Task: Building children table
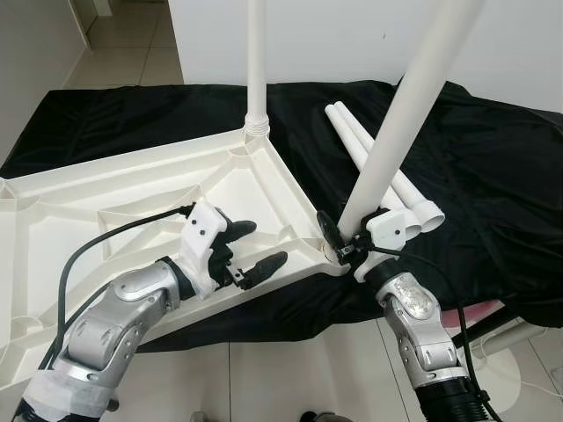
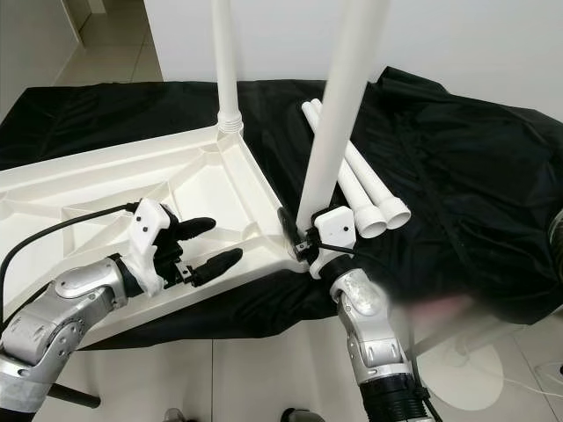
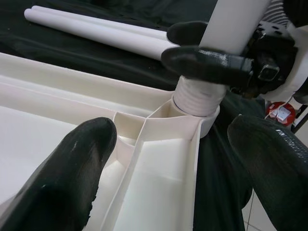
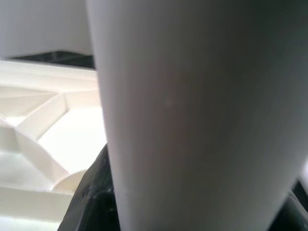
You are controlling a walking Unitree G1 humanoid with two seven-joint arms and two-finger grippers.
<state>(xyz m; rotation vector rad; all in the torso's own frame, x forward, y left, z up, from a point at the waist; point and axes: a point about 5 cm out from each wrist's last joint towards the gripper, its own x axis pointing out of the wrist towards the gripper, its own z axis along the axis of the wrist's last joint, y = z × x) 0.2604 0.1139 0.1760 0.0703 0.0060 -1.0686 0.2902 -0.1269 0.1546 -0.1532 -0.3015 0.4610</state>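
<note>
The right claw [image 1: 345, 239] is clenched around the low end of a white table leg [image 1: 400, 114], just above its threaded collar, which sits in the near corner socket [image 3: 195, 113] of the upturned white tabletop [image 1: 106, 220]. The leg leans a little, so I judge it is not yet fully screwed in. The left claw [image 1: 251, 246] is released, its black fingers [image 3: 67, 168] spread over the tabletop's ribbed edge, just beside this socket.

One leg [image 1: 256, 61] already stands upright in the far corner, and two spare legs [image 1: 387, 171] lie together on the counter's black cloth [image 1: 493, 176].

The leg looks like a hollow plastic tube: light, stiff and smooth, so it may slip when turned. A hold low, near the collar, gives the best control. The tabletop seems light too, and could slide on the cloth; pressing on its ribbed rim should steady it.
</note>
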